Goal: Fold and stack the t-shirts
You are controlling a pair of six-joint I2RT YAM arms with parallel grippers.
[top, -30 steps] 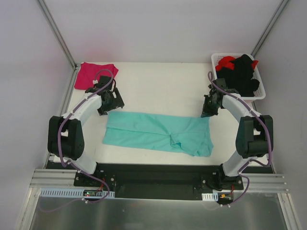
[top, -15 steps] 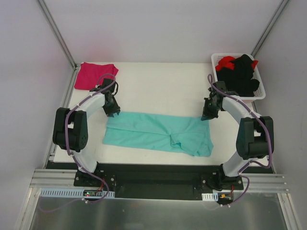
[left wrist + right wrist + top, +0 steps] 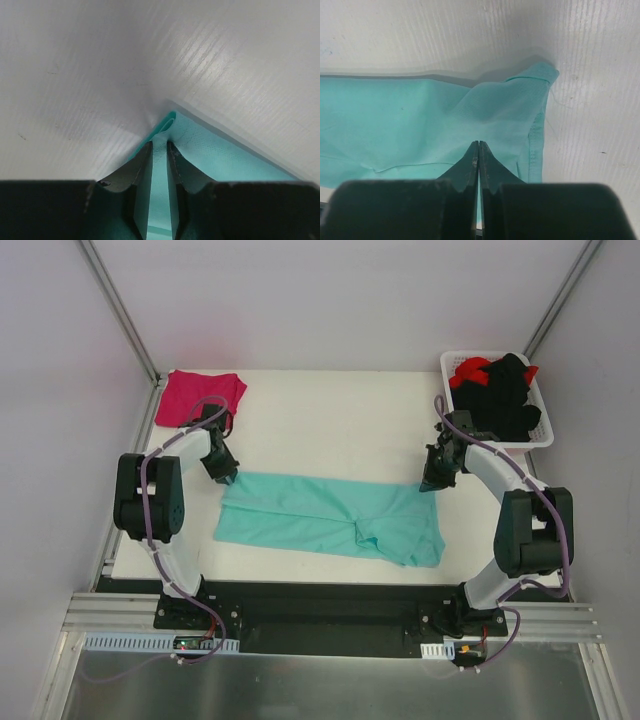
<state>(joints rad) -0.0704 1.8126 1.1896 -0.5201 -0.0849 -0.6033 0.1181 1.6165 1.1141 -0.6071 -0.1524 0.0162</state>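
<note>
A teal t-shirt [image 3: 330, 515] lies spread across the white table, partly folded lengthwise. My left gripper [image 3: 228, 478] is at its far left corner. In the left wrist view the jaws [image 3: 160, 145] stand narrow with teal cloth [image 3: 225, 155] pinched between them. My right gripper [image 3: 428, 485] is at the shirt's far right corner. Its jaws [image 3: 478, 142] are pressed together, and the teal cloth [image 3: 395, 115] lies below their tips. A folded magenta-pink t-shirt [image 3: 200, 395] lies at the far left corner of the table.
A white basket [image 3: 545, 430] at the far right holds black and red garments [image 3: 505, 390]. Metal frame posts rise at both far corners. The black mounting rail runs along the near edge of the table.
My left arm swung in toward the teal shirt's far left corner and its jaws closed down on the cloth. The right arm stayed put.
</note>
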